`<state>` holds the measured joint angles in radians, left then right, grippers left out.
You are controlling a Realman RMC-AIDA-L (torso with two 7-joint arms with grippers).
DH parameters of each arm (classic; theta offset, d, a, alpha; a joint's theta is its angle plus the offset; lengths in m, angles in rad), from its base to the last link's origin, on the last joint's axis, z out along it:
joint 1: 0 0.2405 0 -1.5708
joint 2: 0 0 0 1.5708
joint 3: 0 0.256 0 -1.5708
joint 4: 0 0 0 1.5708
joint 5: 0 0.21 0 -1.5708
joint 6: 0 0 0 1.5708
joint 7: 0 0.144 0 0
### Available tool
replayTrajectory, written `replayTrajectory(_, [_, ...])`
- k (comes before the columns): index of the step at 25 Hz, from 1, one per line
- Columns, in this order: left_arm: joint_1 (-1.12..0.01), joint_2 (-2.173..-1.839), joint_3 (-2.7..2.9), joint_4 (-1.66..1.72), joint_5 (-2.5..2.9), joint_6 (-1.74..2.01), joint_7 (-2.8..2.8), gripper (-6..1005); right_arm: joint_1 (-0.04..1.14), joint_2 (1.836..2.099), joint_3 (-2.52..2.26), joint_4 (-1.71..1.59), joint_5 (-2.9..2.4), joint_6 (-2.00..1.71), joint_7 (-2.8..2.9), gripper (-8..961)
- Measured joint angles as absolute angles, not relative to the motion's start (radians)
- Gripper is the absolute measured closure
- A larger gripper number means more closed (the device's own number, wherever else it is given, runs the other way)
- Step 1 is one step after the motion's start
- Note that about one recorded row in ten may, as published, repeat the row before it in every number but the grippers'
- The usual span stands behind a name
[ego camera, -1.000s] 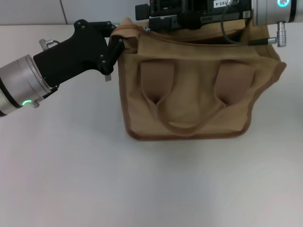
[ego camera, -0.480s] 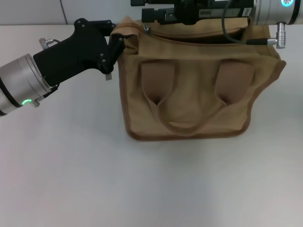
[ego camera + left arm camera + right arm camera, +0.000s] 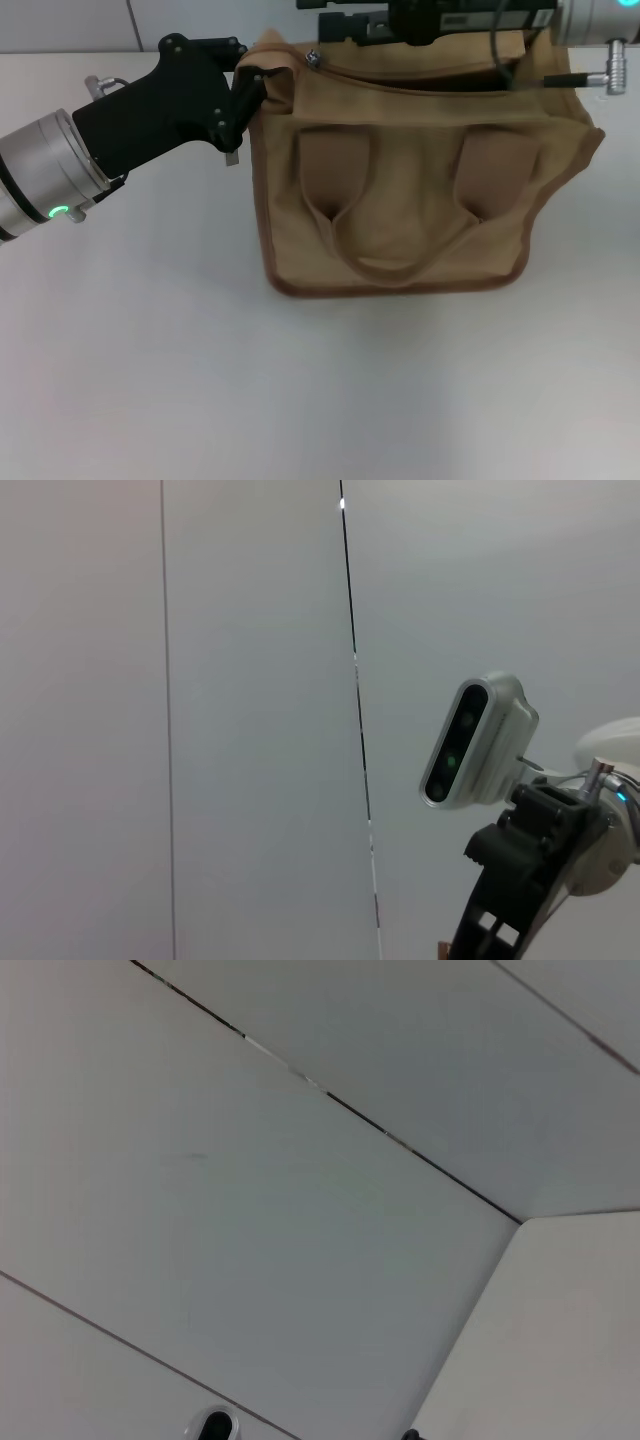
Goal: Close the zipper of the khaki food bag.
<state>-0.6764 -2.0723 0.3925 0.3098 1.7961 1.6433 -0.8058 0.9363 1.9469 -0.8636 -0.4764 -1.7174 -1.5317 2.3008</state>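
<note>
Two grippers work: left gripper pinches bag corner; right gripper near slider, jaws unreadable. We fear a missed tab; zipper stays open.

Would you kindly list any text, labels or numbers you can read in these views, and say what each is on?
No text can be read in any view.
The bag is plain, with no print or label.
The left end effector and the right arm show no legible marking.

Robot test lab or studio, plain white tabletop, bare pale panelled walls with thin seams, second arm-mounted camera
</note>
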Motion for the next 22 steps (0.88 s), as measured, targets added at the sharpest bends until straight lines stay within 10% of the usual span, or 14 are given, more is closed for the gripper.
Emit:
replayTrajectory(9, [-0.677, -2.072, 0.393, 0.310, 1.796, 1.643, -0.806, 989, 0.921, 1.924, -0.873, -0.725, -1.864, -1.583, 2.039, 132])
replayTrajectory(22, [-0.678, -2.072, 0.393, 0.303, 1.796, 1.643, -0.813, 990, 0.929, 1.982, -0.987, -1.049, -2.112, -1.526, 1.694, 133])
